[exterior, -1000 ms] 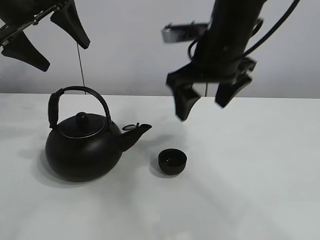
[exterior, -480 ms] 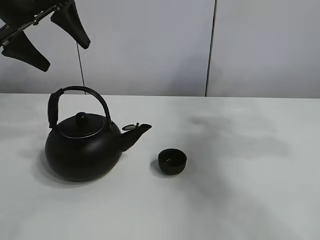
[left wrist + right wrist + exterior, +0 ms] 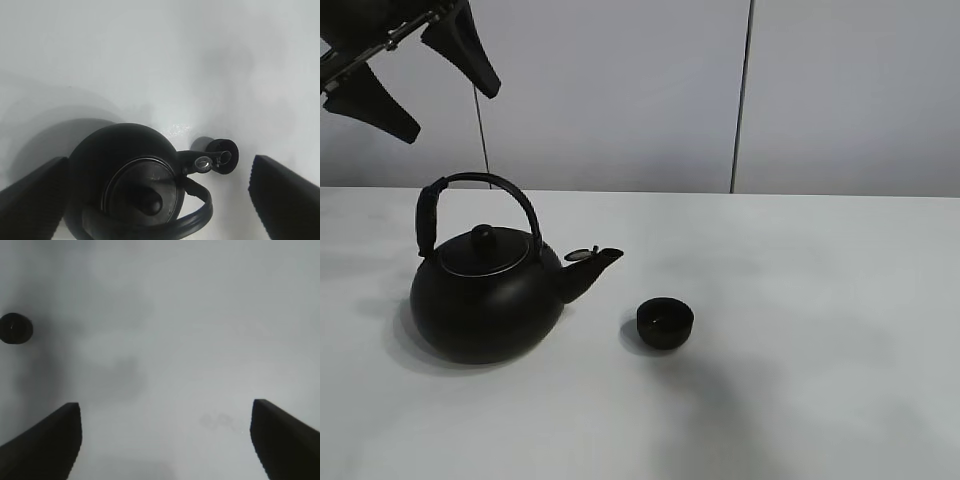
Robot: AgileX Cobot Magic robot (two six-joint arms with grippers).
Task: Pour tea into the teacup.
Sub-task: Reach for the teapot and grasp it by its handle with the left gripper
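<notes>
Left tool (image 3: pixel 448 110) hangs high over the far-left part of the white desk (image 3: pixel 800 300), its dark fingers spread wide and holding nothing. Below it sits a big round black kettle with an arched handle (image 3: pixel 485 300), lid on, spout pointing right. The small, low, matte-black teacup (image 3: pixel 665 322) stands upright near the middle of the desk, just right of the spout tip and apart from it. Right tool (image 3: pixel 165 403) is outside the high view; its wrist view shows both fingers wide apart and empty above bare desk, the teacup well off to one side.
</notes>
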